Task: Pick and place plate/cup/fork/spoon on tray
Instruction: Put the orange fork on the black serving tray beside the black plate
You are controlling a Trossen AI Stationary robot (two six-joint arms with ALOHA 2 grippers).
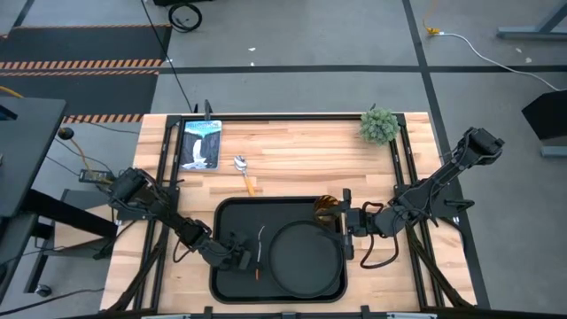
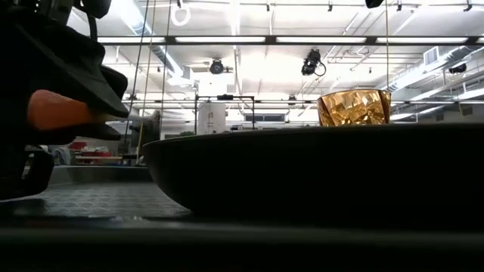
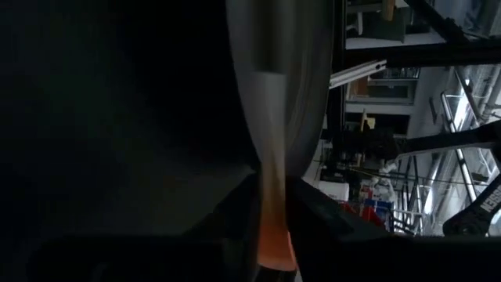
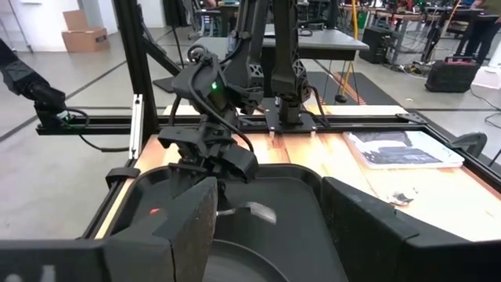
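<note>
My left gripper [image 1: 241, 258] is low inside the tray [image 1: 230, 221], at about 9 o'clock from the plate [image 1: 306, 252], taking 12 o'clock as the far edge of the table seen from above. Its fingers [image 3: 235, 219] are pinched on the orange handle of the fork [image 1: 260, 241], which runs roughly from 12 to 6 with the silver tines at the 12 o'clock end, just over the tray floor beside the plate's rim. My right gripper [image 1: 345, 221] sits at the tray's 3 o'clock edge with its fingers [image 4: 192, 223] spread wide and holding nothing. The cup [image 1: 326, 207] stands upright at the tray's 1 o'clock corner, just beside that gripper, at about 1 o'clock from the plate. The plate lies flat in the right half of the tray. From table height its dark rim blocks most of what lies beyond, with only the top of the cup showing above it. The spoon [image 1: 243, 173] lies on the bare wood outside the tray, at about 11 o'clock from it, bowl toward the far edge. Further off at 10 o'clock lies a booklet [image 1: 200, 143] with a waterfall picture, any print on it too small to read. A small green plant [image 1: 379, 125] sits at 1 o'clock near the far right corner of the table.
</note>
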